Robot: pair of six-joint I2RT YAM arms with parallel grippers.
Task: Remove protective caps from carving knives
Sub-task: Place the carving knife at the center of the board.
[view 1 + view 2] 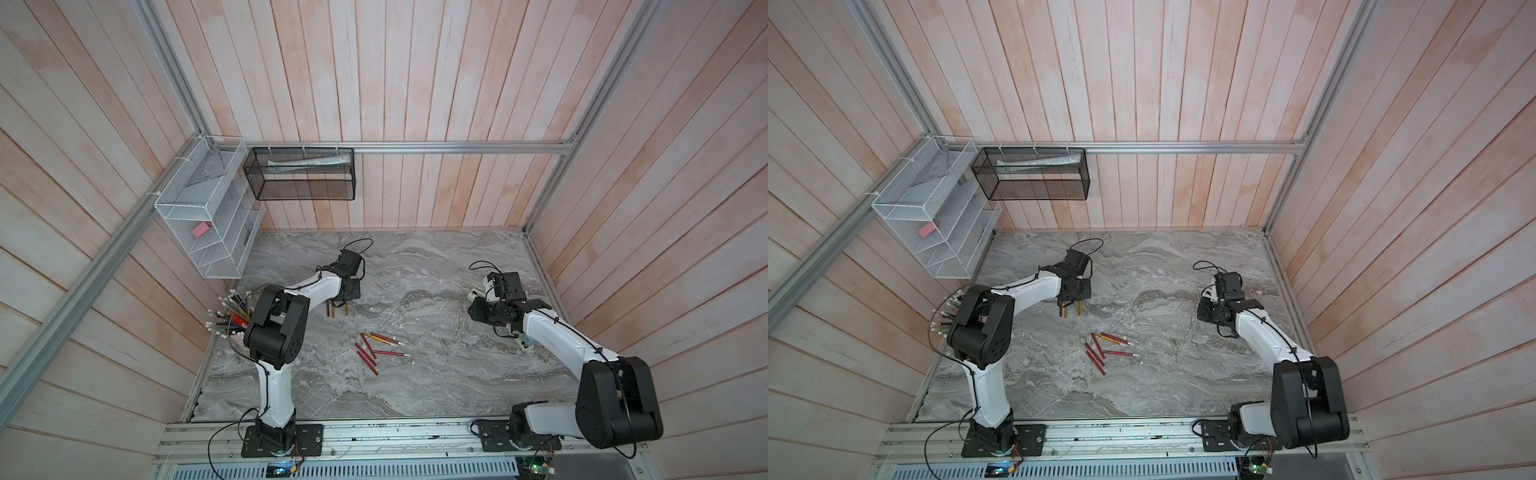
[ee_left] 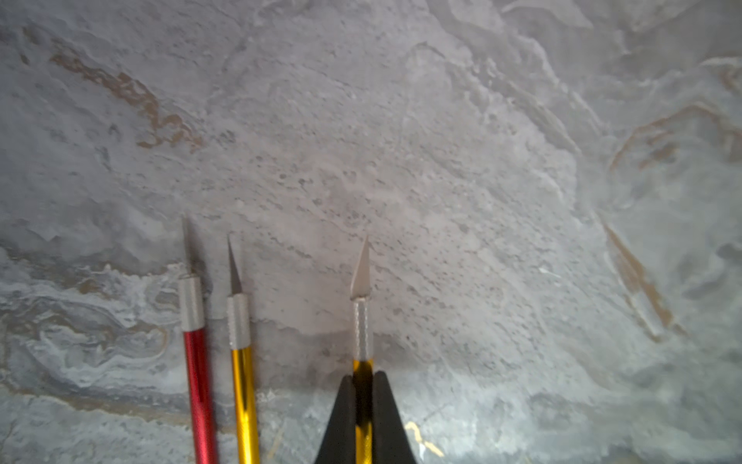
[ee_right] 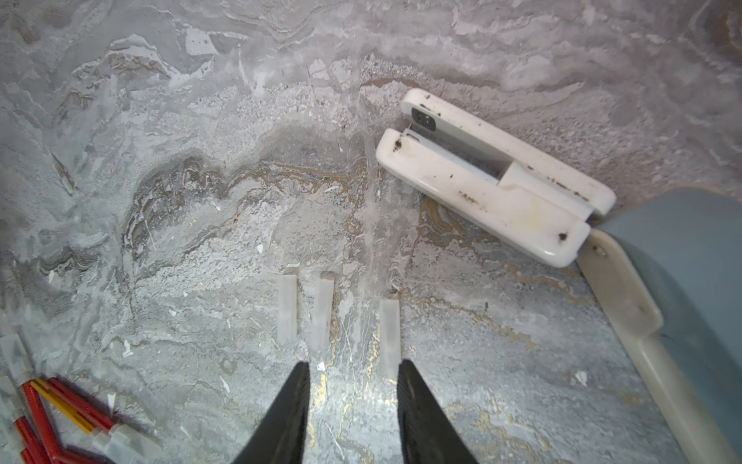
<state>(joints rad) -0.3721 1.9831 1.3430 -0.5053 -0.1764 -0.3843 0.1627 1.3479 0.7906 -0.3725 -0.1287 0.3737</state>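
In both top views a loose heap of thin red and yellow carving knives lies mid-tabletop. In the left wrist view the left claw is clenched on a yellow-handled knife with its blade bare, beside two uncapped knives. In the right wrist view the right claw stands released and holds nothing. Three whitish translucent plastic caps lie just ahead, near a white plastic stapler.

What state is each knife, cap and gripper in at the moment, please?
held yellow knife, cap off, blade bare.
left gripper, shut on the held yellow knife.
red knife, lying on the table, cap off.
second yellow knife, lying beside it, cap off.
three loose caps, lying on the table.
right gripper, open, empty.
piled knives, lying crossed, visible tips capped.
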